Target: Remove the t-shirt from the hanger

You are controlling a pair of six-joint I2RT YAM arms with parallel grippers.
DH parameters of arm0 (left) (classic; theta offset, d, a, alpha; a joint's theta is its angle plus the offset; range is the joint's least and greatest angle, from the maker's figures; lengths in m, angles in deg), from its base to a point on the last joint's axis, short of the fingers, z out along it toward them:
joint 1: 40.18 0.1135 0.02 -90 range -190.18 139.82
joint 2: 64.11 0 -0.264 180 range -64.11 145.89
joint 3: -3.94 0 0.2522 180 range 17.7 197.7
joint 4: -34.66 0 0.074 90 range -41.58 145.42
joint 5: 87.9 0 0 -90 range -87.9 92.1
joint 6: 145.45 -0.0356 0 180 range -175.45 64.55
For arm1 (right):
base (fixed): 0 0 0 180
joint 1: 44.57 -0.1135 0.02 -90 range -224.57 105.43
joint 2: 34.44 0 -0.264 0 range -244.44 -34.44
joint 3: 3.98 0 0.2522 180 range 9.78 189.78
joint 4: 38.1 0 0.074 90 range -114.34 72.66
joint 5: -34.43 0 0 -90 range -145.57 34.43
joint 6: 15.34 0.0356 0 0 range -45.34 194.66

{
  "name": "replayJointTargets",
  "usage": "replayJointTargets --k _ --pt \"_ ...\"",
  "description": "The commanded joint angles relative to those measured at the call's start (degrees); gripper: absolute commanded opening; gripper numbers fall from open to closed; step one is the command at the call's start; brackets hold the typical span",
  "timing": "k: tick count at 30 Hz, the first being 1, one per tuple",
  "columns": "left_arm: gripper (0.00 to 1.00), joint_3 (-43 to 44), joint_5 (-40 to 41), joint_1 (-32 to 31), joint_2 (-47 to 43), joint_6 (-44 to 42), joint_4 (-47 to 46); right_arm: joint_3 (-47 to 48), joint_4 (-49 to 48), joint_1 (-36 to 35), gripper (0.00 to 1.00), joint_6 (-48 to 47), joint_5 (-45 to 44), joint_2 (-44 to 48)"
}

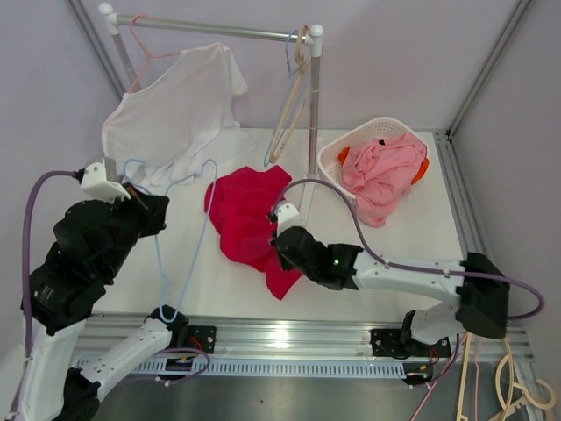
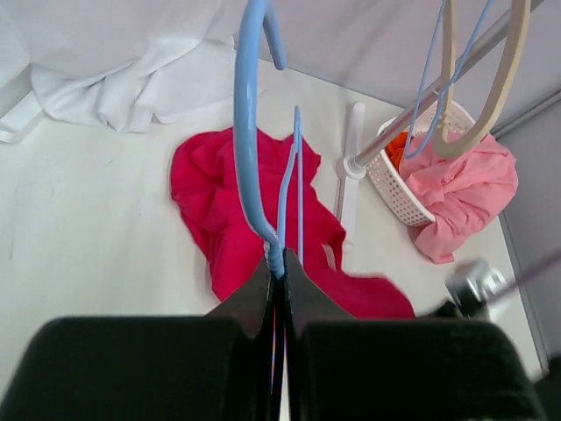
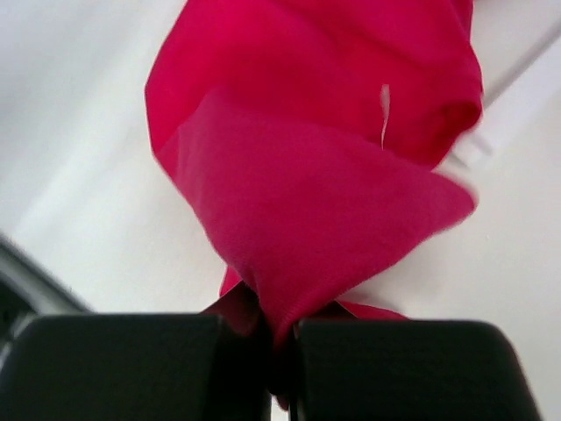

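The soft, crumpled red t-shirt (image 1: pixel 250 210) is lying on the table (image 1: pixel 210 281), stretching from the rack (image 1: pixel 313 105) toward the near edge; the right gripper (image 3: pixel 279 342) is pinching its fold, the left gripper (image 2: pixel 276 272) clamping a thin blue wire hanger (image 2: pixel 248 132)

Crumpled red t-shirt (image 1: pixel 250 217) lies off the blue hanger (image 2: pixel 247 132).

Left arm (image 1: pixel 88 254) raised and bent, right arm (image 1: pixel 394 274) stretched low leftward, both jaws pinched closed.
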Motion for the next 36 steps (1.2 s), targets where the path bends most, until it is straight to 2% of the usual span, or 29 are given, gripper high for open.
replayJointTargets --k 1,2,5,7,8,10,13,14,16,17,18,19,20,21,22,23,24,25,26,28,29,31,32,34,35,36 --pt "0.01 -0.09 -8.46 3.82 5.74 -3.54 -5.97 -1.36 8.56 -7.5 0.0 4.19 -7.85 13.6" --pt "0.01 -0.98 -10.4 4.26 6.54 -3.54 -7.64 -1.37 11.31 -8.83 0.0 5.59 -13.09 16.08" --pt "0.01 -4.49 -11.81 5.67 8.74 -4.42 -16.25 1.25 20.2 -7.72 0.0 8.69 -17.01 25.84" --pt "0.01 -4.59 -16.99 8.21 10.93 -3.46 -20.46 4.15 20.39 -3.94 0.0 3.79 -16.14 28.75" --pt "0.01 -3.98 -19.53 10.31 13.82 -2.93 -21.71 8.08 19.95 0.51 0.0 1.76 -16.48 29.29" --pt "0.01 -1.79 -26.13 11.73 17.43 -0.57 -24.08 13.54 18.12 5.11 0.0 -5.79 -16.84 27.55" --pt "0.01 4.8 -28.18 12.44 25.17 -0.91 -24.63 24.79 11.79 14.94 0.0 -17.13 -14.91 20.79" --pt "0.01 9.6 -26.86 12.44 28.49 -1.6 -24.62 32.22 8.9 21.32 0.0 -21.85 -10.38 16.16" --pt "0.01 12.27 -25.71 12.44 31.06 -3.18 -25.23 42.78 7.56 28.47 0.0 -23.9 -5.35 9.9" --pt "0.01 14.72 -25.01 12.44 32.29 -3.71 -26.37 56.59 7.3 35.12 0.0 -24.62 -2.28 2.65" --pt "0.01 17.79 -24.4 12.53 35.0 -4.07 -26.81 62.12 5.9 37.8 0.0 -25.41 0.36 -0.56" --pt "0.01 20.78 -23.09 12.62 36.42 -5.64 -27.43 66.0 -4.64 40.26 0.0 -26.98 2.74 -3.55" --pt "0.01 22.2 -22.99 12.7 37.91 -6.35 -28.65 69.18 -10.66 42.55 0.0 -26.65 4.15 -6.36" --pt "0.01 23.87 -21.16 12.79 39.5 -7.23 -29.79 71.64 -22.47 47.27 0.0 -25.08 4.86 -12.13" --pt "0.01 27.54 -19.4 12.88 42.47 -9.93 -30.94 79.24 -23.81 49.58 0.0 -22.28 3.13 -15.93" --pt "0.01 28.71 -18.16 12.97 43.89 -11.26 -31.99 85.41 -22.69 51.95 0.0 -14.77 4.07 -19.97" --pt "0.01 29.42 -17.11 13.23 45.3 -13.11 -34.87 91.47 -19.46 56.15 0.0 -10.78 5.64 -28.28" --pt "0.01 31.51 -16.83 13.58 47.75 -13.65 -36.12 101.1 -18.29 57.24 0.0 -8.04 9.14 -31.5" --pt "0.01 32.23 -17.18 14.45 48.82 -13.82 -37.18 102.5 -18.02 57.68 0.0 -6.97 10.66 -33.44" --pt "0.01 33.82 -18.5 15.16 50.67 -14.7 -40.52 98.07 -18.46 57.08 0.0 -8.62 11.72 -31.55" --pt "0.01 34.52 -19.11 15.43 52.24 -15.31 -41.92 89.34 -18.89 56.81 0.0 -9.59 10.77 -29.7" --pt "0.01 35.05 -19.99 15.52 53.92 -16.9 -45.79 78.92 -22.93 56.98 0.0 -10.57 10.93 -24.27" --pt "0.01 38.18 -20.69 15.52 56.36 -17.6 -46.24 74.09 -22.42 57.24 0.0 -10.39 13.46 -23.62" --pt "0.01 42.23 -20.87 15.69 59.97 -18.31 -43.19 75.09 -14.88 57.34 0.0 -10.39 15.49 -23.97" --pt "0.01 49.39 -21.4 15.87 63.99 -18.4 -41.86 77.1 -12.85 57.34 0.0 -10.56 16.81 -24.84" --pt "0.01 51.38 -21.92 15.96 65.77 -18.57 -40.72 78.51 -9.7 57.34 0.0 -10.56 19.0 -25.37"
